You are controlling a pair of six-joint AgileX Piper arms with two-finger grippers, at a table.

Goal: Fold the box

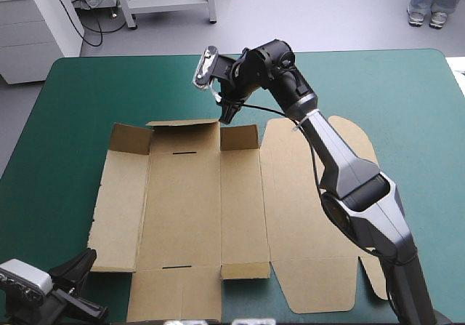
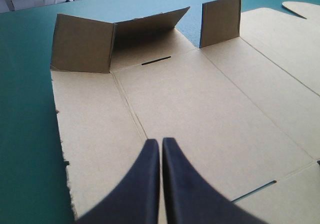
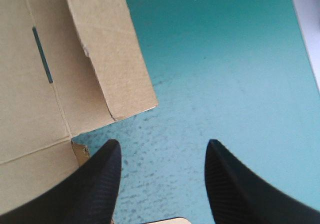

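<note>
Teal-green cover [image 1: 407, 99] fills the high view. On it the brown box [image 1: 182, 209] lies as a cut sheet across the centre and lower half of the frame, mostly flat. Along its far edge three flaps [image 2: 82, 48] are raised: the two outer ones upright, the middle one leaning. In the high view the left gripper [image 2: 161, 144] sits in the lower left corner of the frame, at the sheet's near left corner. Its black fingers are pressed together into one point over the board. The right gripper [image 3: 162, 144] hangs at upper centre, just beyond the raised flaps, its fingers about half open with bare cover between them.
</note>
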